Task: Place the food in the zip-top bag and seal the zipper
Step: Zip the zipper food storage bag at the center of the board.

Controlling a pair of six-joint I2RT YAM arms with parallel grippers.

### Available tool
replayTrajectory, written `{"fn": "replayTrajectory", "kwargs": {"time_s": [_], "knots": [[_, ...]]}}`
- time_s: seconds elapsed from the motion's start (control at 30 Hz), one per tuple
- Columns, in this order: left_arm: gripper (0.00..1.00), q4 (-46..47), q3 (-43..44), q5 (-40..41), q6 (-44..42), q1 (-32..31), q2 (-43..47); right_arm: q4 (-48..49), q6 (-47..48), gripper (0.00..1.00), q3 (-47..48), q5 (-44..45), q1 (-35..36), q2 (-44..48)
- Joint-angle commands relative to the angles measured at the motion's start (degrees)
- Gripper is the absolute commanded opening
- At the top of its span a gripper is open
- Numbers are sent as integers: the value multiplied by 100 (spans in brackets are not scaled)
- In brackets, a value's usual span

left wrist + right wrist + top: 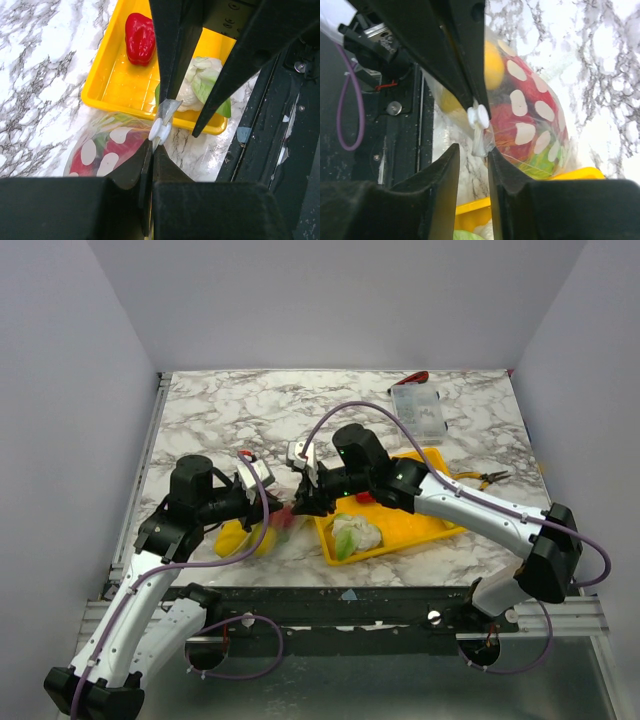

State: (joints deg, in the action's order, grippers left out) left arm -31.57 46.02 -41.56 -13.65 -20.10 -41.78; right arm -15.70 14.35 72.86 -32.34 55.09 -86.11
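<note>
Table [220, 410]: marbled; carries everything below.
Tray [432, 530]: yellow, under my right arm, just beside the bag.
Bag [535, 115]: clear with pale dots, lying between my arms; red, yellow and green food inside.
Left gripper [150, 162]: fingers pressed together, pinching the bag's mouth edge.
Right gripper [487, 155]: fingers narrowly apart, the zipper's end just above the gap; no grip seen.
Cauliflower [200, 80]: in tray.
Pepper [140, 37]: red, in tray, apart from cauliflower.
Zipper [160, 131]: its white tab sits at my left fingertips.
</note>
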Motion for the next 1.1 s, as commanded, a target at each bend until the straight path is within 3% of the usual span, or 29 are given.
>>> {"fn": "replayTrajectory", "kwargs": {"time_s": [0.0, 0.4, 0.57, 0.73, 0.8, 0.9, 1.07], "knots": [[0, 228, 21, -104, -24, 0, 23, -267, -50, 28, 409, 345, 46, -226], [0, 242, 37, -141, -24, -1, -55, -349, 85, 15, 710, 631, 124, -443], [0, 217, 56, -161, -32, -3, -91, -388, 112, 2, 815, 725, 152, -599], [0, 210, 67, -160, -42, -3, -101, -413, 179, 17, 827, 783, 160, -642], [0, 212, 65, -159, -45, -3, -98, -392, 202, 16, 818, 776, 169, -631], [0, 205, 78, -160, -44, -3, -111, -448, 280, 1, 852, 685, 171, -655], [0, 249, 65, -149, 2, -3, -42, -67, 139, 0, 516, 833, 169, -513]]}}
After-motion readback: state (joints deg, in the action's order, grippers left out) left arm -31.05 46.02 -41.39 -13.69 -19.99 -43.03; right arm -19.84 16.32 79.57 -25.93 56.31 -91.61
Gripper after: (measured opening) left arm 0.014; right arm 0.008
